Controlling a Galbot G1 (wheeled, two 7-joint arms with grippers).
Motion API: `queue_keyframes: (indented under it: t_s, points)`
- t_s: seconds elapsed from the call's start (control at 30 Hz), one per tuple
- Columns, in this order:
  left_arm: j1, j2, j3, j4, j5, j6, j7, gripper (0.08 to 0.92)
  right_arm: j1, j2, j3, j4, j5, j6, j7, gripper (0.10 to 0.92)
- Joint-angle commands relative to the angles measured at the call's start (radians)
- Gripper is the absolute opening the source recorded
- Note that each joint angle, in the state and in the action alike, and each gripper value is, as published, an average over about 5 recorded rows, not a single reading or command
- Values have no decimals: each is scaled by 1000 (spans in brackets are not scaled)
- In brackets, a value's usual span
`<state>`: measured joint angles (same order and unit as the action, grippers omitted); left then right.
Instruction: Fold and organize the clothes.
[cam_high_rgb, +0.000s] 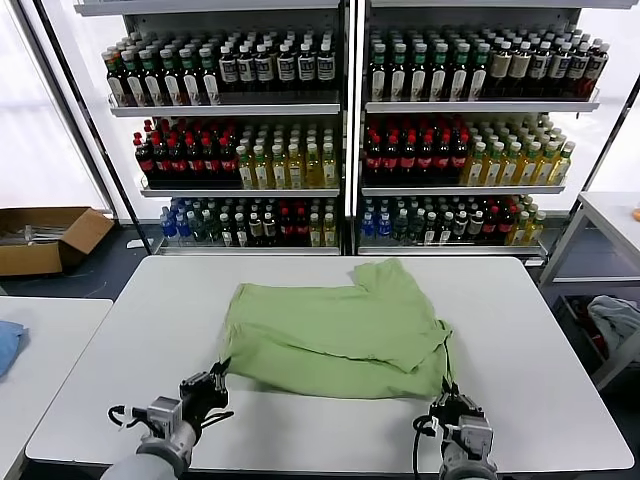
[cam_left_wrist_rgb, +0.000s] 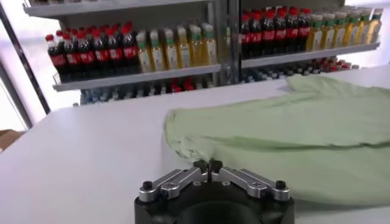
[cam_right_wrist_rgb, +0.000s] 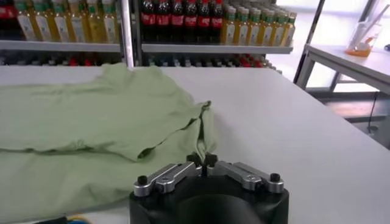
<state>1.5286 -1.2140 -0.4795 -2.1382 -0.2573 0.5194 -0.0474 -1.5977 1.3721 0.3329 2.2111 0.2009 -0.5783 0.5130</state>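
Observation:
A light green short-sleeved shirt (cam_high_rgb: 340, 330) lies plain face up on the white table (cam_high_rgb: 120, 360), with one layer folded over itself and a sleeve pointing toward the shelves. My left gripper (cam_high_rgb: 217, 376) is at the shirt's near left corner. In the left wrist view it (cam_left_wrist_rgb: 208, 164) is shut, with the hem of the shirt (cam_left_wrist_rgb: 292, 134) pinched at its tips. At the near right corner is my right gripper (cam_high_rgb: 446, 394). Its tips (cam_right_wrist_rgb: 202, 159) are shut on a raised fold of the shirt (cam_right_wrist_rgb: 91, 122).
Shelves of bottles (cam_high_rgb: 340, 130) stand behind the table. A cardboard box (cam_high_rgb: 45, 238) sits on the floor at the far left. A side table on the left holds a blue cloth (cam_high_rgb: 8, 345). A grey-white bundle (cam_high_rgb: 615, 320) lies under the right-hand table.

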Motion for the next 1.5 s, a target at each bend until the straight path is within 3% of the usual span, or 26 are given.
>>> queue_keyframes:
  t_s: [0.03, 0.33, 0.53, 0.63, 0.8, 0.93, 1.07, 1.23, 1.5]
  points:
    - [192, -46, -24, -107, 16, -30, -1, 119, -107, 9, -18, 39, -55, 1, 14, 156]
    - [171, -54, -24, -237, -8, -17, -12, 369, -177, -16, 53, 214, 33, 1, 51, 405]
    - [70, -28, -93, -371, -125, 26, -15, 542, -94, -45, 224, 322, 103, 0, 33, 578]
    - [-64, 10, -108, -295, -183, 5, 2, 628, 32, -99, 323, 271, 194, 3, -27, 665]
    - [-326, 109, -52, -49, -210, -30, 34, 770, 267, -294, 369, 89, 283, 0, -246, 794]
    - [-465, 173, 1, 131, -274, 5, 51, 817, 397, -471, 303, -51, 326, -1, -358, 820]
    - [-520, 183, 28, 210, -305, 31, 49, 822, 486, -556, 200, -152, 391, -1, -360, 822]
    - [-528, 173, 42, 239, -301, 50, 49, 823, 647, -504, 59, -313, 435, -1, -264, 823]
    - [-567, 95, 109, 379, -238, 53, 73, 823, 760, -342, -75, -519, 319, -2, -358, 823]
